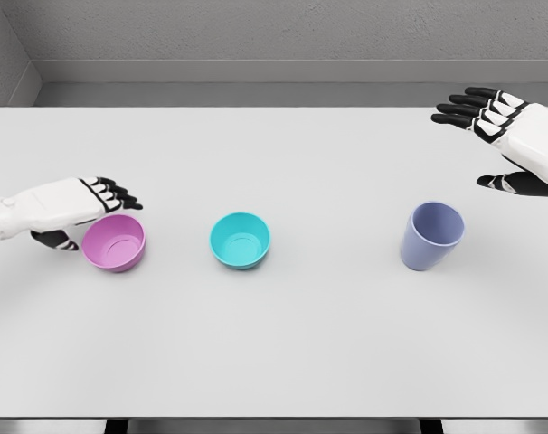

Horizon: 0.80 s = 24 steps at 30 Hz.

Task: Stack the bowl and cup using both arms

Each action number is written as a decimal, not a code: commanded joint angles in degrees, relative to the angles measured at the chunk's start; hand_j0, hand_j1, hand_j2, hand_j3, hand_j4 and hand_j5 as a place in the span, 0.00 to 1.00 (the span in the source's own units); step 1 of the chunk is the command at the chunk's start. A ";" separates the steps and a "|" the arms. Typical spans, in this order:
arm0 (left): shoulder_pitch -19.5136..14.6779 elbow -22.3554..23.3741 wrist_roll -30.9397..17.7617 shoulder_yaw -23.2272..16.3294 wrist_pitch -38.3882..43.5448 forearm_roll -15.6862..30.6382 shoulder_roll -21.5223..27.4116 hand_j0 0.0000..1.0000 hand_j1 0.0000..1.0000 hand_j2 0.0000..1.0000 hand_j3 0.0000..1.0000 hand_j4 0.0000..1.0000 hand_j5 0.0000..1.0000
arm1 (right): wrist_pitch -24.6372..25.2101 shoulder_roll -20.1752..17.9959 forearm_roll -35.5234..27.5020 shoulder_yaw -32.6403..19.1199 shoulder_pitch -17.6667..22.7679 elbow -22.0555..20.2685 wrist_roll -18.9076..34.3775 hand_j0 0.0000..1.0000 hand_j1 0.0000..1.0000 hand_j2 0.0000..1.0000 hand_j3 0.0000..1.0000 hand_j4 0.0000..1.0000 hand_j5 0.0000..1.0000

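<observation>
In the head view, a white table [274,362] was seen filling most of the frame, with three vessels set out in a row across its middle. A pink bowl [115,242] was placed at about nine o'clock from the table's centre, upright with its mouth facing up. A teal bowl [240,240] was found near the centre itself, well apart from the pink one. A lavender cup [431,235] was placed at about three o'clock from the teal bowl, upright but seen tilted slightly by the camera angle (its rim appeared oval).

The left hand [75,206] was brought in from the left edge, palm down, with its dark fingers [116,193] extended over the far rim of the pink bowl. The bowl lay at roughly five o'clock from that hand, just beside it; whether the fingertips touched the rim could not be told. Nothing was grasped, and the fingers were held loosely extended.

The right hand [514,145] was raised near the right edge, its fingers spread and its thumb [502,183] held apart below them, with nothing held. The lavender cup lay at about seven o'clock from that hand, clearly apart from it.
</observation>
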 commanded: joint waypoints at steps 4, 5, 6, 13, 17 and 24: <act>-0.18 0.00 0.00 -0.59 0.11 -0.83 -0.09 1.00 1.00 1.00 1.00 1.00 1.00 | 0.01 0.52 -0.42 -0.21 0.00 0.02 -0.10 1.00 1.00 1.00 1.00 1.00 1.00; -0.18 0.00 0.00 -0.59 0.11 -1.27 -0.09 1.00 1.00 1.00 1.00 1.00 1.00 | 0.01 0.52 -0.42 -0.21 0.00 0.02 -0.02 1.00 1.00 1.00 1.00 1.00 1.00; -0.18 -0.09 0.00 -0.59 0.11 -1.36 -0.09 1.00 1.00 1.00 1.00 1.00 1.00 | 0.01 0.52 -0.42 -0.21 0.00 0.02 -0.02 1.00 1.00 1.00 1.00 1.00 1.00; 0.00 -0.97 0.00 -0.95 0.11 -1.45 0.00 1.00 1.00 1.00 1.00 1.00 1.00 | 0.01 0.52 -0.42 -0.21 0.00 0.02 -0.02 1.00 1.00 1.00 1.00 1.00 1.00; 0.00 -1.06 0.00 -0.95 0.11 -1.36 -0.09 1.00 1.00 1.00 1.00 1.00 1.00 | 0.01 0.52 -0.42 -0.21 0.00 0.02 -0.02 1.00 1.00 1.00 1.00 1.00 1.00; 0.44 -2.38 0.00 -1.03 0.11 -1.27 0.09 1.00 1.00 1.00 1.00 1.00 1.00 | 0.01 0.52 -0.42 -0.21 0.00 0.10 -0.02 1.00 1.00 1.00 1.00 1.00 1.00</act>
